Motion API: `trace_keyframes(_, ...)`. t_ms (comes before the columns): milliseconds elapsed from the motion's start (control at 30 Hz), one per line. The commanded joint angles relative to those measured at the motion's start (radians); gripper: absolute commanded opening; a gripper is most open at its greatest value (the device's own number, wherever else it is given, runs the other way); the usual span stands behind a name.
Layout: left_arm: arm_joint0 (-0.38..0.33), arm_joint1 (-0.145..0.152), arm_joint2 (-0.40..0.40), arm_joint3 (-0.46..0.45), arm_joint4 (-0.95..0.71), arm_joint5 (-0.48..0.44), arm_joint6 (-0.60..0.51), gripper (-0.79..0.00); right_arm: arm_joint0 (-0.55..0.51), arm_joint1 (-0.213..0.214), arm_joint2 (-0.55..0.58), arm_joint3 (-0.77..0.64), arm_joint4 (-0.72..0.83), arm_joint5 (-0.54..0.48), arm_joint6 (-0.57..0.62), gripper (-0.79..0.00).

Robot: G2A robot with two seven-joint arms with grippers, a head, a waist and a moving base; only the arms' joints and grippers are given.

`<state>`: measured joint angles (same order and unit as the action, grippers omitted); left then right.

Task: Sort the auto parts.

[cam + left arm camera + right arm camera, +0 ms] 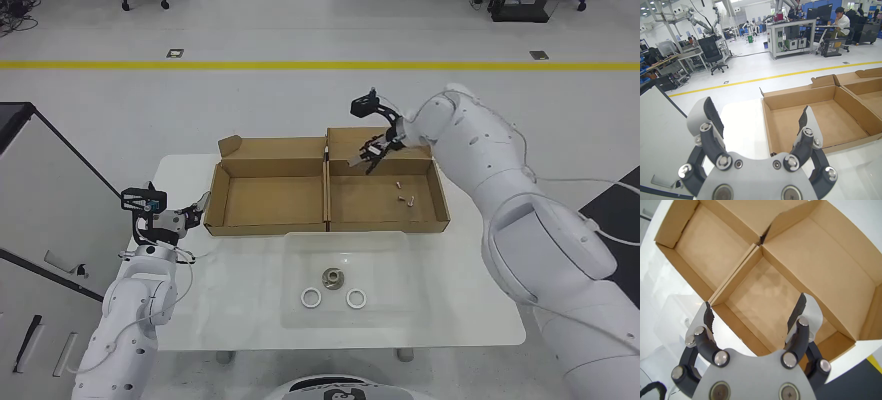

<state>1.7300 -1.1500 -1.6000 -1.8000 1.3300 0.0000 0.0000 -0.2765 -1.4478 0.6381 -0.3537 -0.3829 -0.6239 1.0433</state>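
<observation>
Two open cardboard boxes stand side by side at the back of the white table: a left box (270,195) and a right box (385,200). A few small pale parts (403,195) lie in the right box. A clear tray (300,250) in front holds a metal hub-like part (332,275) and two white rings (311,297) (356,297). My right gripper (372,155) (755,304) hangs open over the right box (762,285), holding nothing. My left gripper (195,208) (758,111) stands open and empty at the left box's outer left wall (766,125).
A grey and white panel (40,180) stands off the table's left edge. Bare white tabletop (230,290) lies left of the tray and along the front. The left box (702,247) has nothing in it.
</observation>
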Motion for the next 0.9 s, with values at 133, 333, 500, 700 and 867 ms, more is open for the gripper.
trace_keyframes(133, 0.0, 0.0, 0.0, 0.0, 0.0, 0.0, 0.0, 0.0, -0.038, 0.064, 0.07, -0.126, 0.074, -0.094, 0.059, 0.0)
trace_keyframes(333, 0.0, 0.0, 0.0, 0.0, 0.0, 0.0, 0.0, 0.0, -0.144, 0.163, 0.131, -0.379, 0.146, -0.073, 0.08, 0.0)
trace_keyframes(500, 0.0, 0.0, 0.0, 0.0, 0.0, 0.0, 0.0, 0.0, -0.268, 0.278, 0.209, -0.632, 0.245, -0.026, 0.127, 0.0)
trace_keyframes(700, 0.0, 0.0, 0.0, 0.0, 0.0, 0.0, 0.0, 0.0, -0.411, 0.414, 0.307, -0.874, 0.366, 0.025, 0.178, 0.0)
trace_keyframes(867, 0.0, 0.0, 0.0, 0.0, 0.0, 0.0, 0.0, 0.0, -0.499, 0.516, 0.366, -0.994, 0.461, 0.038, 0.191, 0.0)
